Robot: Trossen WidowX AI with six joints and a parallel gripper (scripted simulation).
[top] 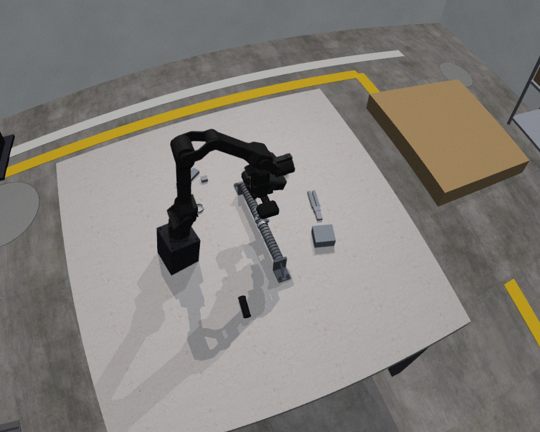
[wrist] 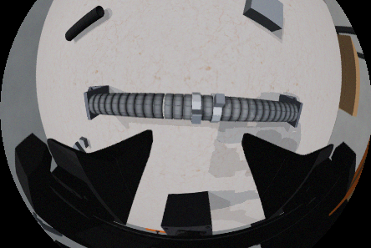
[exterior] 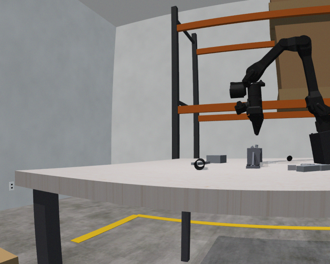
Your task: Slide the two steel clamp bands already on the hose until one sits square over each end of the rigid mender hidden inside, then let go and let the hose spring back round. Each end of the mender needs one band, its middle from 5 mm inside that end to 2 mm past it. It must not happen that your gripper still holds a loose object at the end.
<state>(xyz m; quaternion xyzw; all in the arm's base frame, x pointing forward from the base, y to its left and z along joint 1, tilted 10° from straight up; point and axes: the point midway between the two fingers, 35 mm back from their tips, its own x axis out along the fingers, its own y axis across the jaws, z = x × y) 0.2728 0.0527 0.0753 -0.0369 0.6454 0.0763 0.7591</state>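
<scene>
1. The arm rises from its black base (top: 179, 248) on the table (top: 121, 260), bends at the elbow, and reaches over with the wrist pointing straight down.
2. The gripper (exterior: 256, 131) hangs well above the hose (wrist: 139, 105), fingers spread wide, holding nothing.
3. The ribbed hose lies between two end brackets; its two bands (wrist: 195, 108) sit close together, right of the middle in the wrist view.
</scene>
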